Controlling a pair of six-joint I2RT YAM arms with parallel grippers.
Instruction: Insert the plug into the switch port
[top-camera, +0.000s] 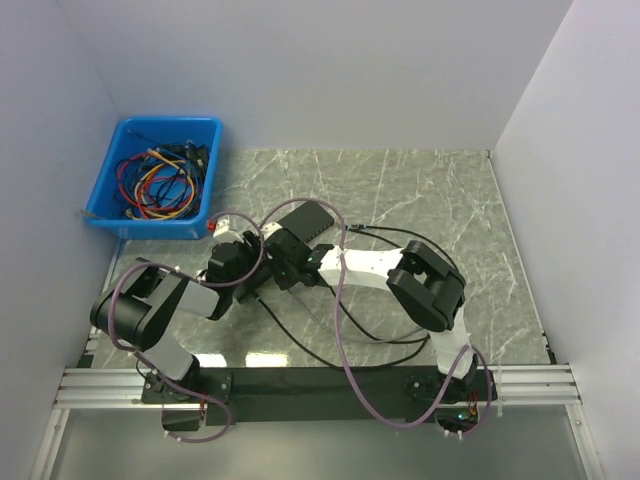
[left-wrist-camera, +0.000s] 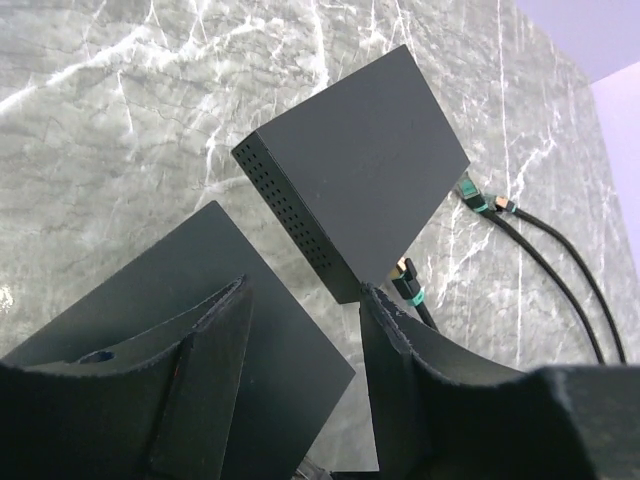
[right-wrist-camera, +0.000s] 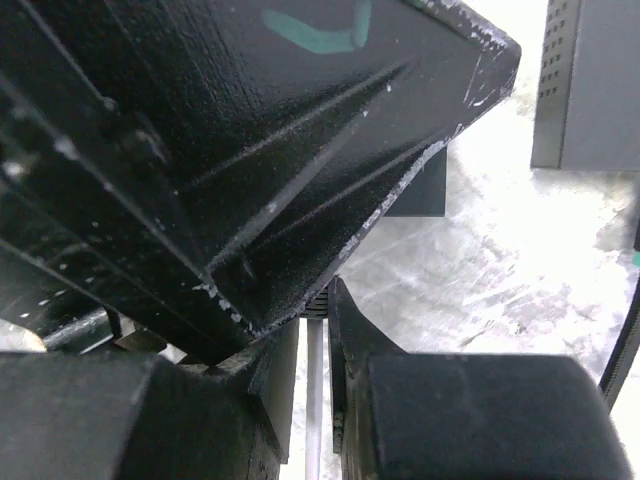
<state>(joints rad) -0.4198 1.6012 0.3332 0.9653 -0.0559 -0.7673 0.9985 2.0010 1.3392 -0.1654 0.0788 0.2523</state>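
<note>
- Switch (left-wrist-camera: 360, 165): a black box on the marble surface (left-wrist-camera: 100, 110), mid-frame in the left wrist view and centre of the top view (top-camera: 305, 218). Only the vented side is shown and no port face is seen.
- Another plug: gold tip with a teal band, lying just beside the switch's near corner, right of centre. Its cable runs down behind the left gripper's finger.
- Two more plugs (left-wrist-camera: 470, 190) are seen at the right, beside the switch's far edge.
- Left gripper (left-wrist-camera: 308, 292): jaws stand well apart and nothing is clearly held. A dark slab (left-wrist-camera: 220, 310) fills the lower left of the gap; contact cannot be told.
- Right gripper (right-wrist-camera: 318, 320): jaws are narrow, nearly together. The plug on the grey cable is pinched between them, though the view is crowded by a big black part.
- Step judged: the plug is not seated and is held in the right gripper, to be lined up.
- The port side should be found first, since the vents are not the target.
- The plug should be gripped on its body behind the tip, kept level and square to the port.
- The switch is likely to slide if pushed, so it should be braced by the other gripper.
- The cable should be kept slack and the push made straight, with no twisting.
</note>
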